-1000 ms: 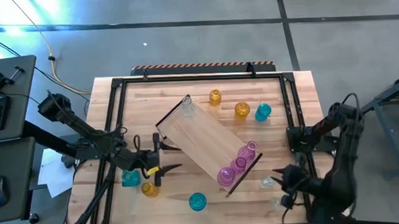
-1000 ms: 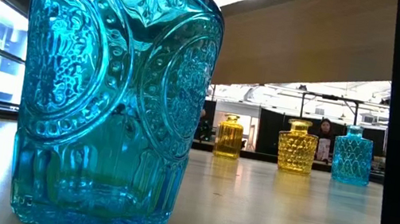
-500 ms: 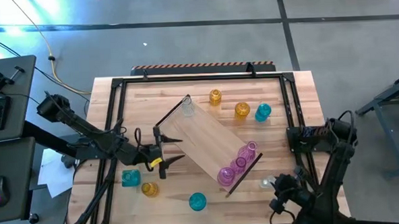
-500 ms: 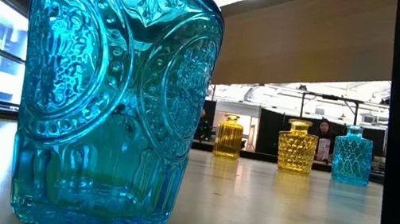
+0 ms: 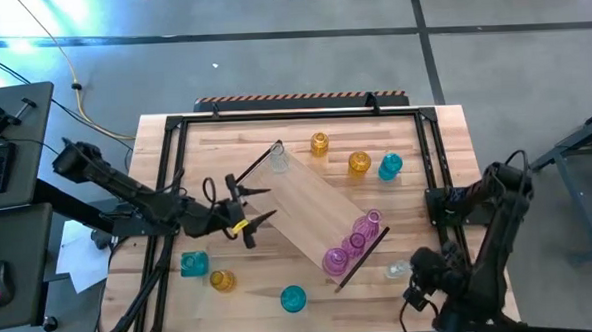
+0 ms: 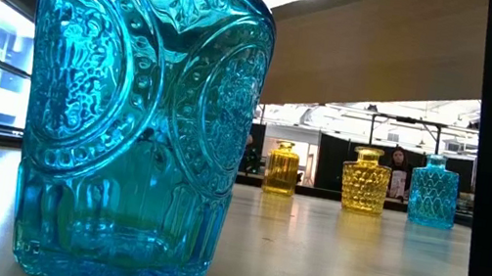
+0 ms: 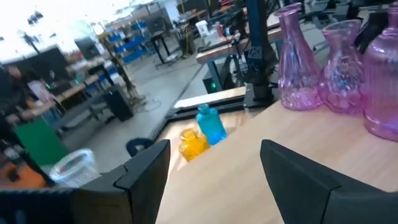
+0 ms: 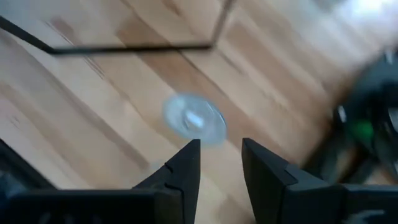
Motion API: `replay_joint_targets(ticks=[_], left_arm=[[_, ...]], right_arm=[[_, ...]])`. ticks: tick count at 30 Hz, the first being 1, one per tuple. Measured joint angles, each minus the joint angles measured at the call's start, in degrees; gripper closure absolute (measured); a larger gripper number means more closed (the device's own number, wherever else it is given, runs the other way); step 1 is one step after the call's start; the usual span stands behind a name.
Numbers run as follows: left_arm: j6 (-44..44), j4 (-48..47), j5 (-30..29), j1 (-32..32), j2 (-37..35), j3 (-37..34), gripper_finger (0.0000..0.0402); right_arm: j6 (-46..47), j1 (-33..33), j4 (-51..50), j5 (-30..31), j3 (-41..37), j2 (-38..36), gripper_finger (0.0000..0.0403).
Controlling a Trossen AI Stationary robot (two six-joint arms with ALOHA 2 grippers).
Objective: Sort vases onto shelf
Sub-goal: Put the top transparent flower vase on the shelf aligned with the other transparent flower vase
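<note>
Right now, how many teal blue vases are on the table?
3. One stands near the table's front edge, one at the front left beside an amber vase, one at the back right by the yellow pair. Others may be hidden.

Three pink vases, three teal, three amber, two clear.

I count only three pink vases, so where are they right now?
In the high view, the pink vases stand clustered on the shelf at its end nearest the right arm, close to a clear vase on the table.
</note>
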Motion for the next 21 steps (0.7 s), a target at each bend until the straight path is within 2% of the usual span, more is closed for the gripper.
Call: replay_joint_targets(ticks=[3, 6, 12, 17, 21], left_arm=[[-3.59, -2.75, 3.56, 1.36, 0.0, -0.01, 0.0161], [-4.91, -6.77, 6.41, 1.8, 0.0, -0.04, 0.0161], [-4.95, -9.23, 6.81, 1.09, 0.0, -0.06, 0.0161], [-0.56, -9.07, 6.63, 0.87, 0.0, -0.06, 0.0161], [3.78, -8.06, 5.26, 1.15, 0.0, -0.06, 0.0161]], right_arm=[[-0.03, -1.74, -0.01, -6.65, 0.0, -2.17, 0.0304], [-0.97, -2.73, -0.01, -9.75, 0.0, -3.73, 0.0304], [-1.19, -3.07, 0.01, -10.49, 0.0, -4.91, 0.0304], [-1.16, -3.07, 0.03, -10.61, 0.0, -4.94, 0.0304], [-1.44, -3.07, 0.03, -8.1, 0.0, -4.94, 0.0304]])
